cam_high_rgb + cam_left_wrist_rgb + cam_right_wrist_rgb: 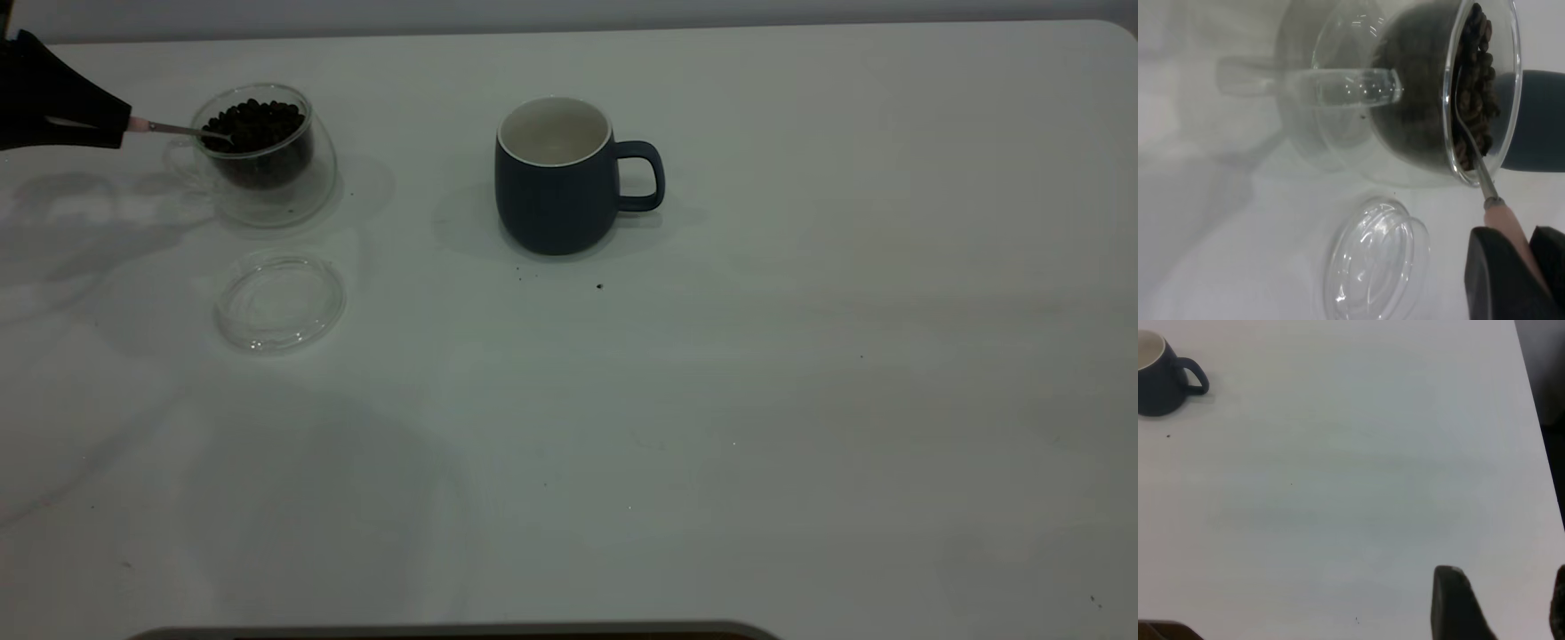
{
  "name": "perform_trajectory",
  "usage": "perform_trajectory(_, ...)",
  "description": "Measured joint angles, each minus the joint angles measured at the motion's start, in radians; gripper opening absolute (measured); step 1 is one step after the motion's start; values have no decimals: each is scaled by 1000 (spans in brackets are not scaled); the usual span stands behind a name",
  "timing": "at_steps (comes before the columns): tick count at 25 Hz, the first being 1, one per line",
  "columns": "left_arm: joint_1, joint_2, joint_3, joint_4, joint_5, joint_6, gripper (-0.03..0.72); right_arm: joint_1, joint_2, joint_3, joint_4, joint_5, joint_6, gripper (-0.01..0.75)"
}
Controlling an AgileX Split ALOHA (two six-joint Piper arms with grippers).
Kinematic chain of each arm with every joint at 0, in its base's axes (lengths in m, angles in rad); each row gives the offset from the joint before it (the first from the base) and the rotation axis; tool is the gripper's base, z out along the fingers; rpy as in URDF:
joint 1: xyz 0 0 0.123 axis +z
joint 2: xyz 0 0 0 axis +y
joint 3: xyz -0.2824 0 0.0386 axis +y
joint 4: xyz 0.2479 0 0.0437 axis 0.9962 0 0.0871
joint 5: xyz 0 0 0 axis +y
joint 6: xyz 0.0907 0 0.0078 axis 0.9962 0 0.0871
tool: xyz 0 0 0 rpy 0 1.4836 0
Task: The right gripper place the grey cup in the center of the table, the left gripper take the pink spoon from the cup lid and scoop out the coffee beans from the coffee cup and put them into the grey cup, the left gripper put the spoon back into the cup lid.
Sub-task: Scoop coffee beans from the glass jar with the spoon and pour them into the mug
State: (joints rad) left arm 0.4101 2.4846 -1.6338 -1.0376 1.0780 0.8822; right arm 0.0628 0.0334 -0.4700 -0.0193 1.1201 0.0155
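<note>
The grey cup stands upright near the table's middle, white inside and handle to the right; it also shows in both wrist views. My left gripper is at the far left, shut on the pink spoon by its pale handle. The spoon's metal bowl lies among the coffee beans in the clear coffee cup. The cup lid lies bare in front of that cup. My right gripper is open over bare table, out of the exterior view.
The white table carries a few dark specks just in front of the grey cup. Its side edge runs close by my right gripper. A dark strip borders the near edge.
</note>
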Motion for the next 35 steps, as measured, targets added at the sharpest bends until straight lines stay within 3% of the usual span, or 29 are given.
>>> perform_trajectory(11, 66, 1, 0, -17, 69, 12, 115, 0, 0, 0, 0, 0, 0, 374)
perform_trajectory(35, 73, 91, -1, -161, 79, 54, 115, 0, 0, 0, 0, 0, 0, 374)
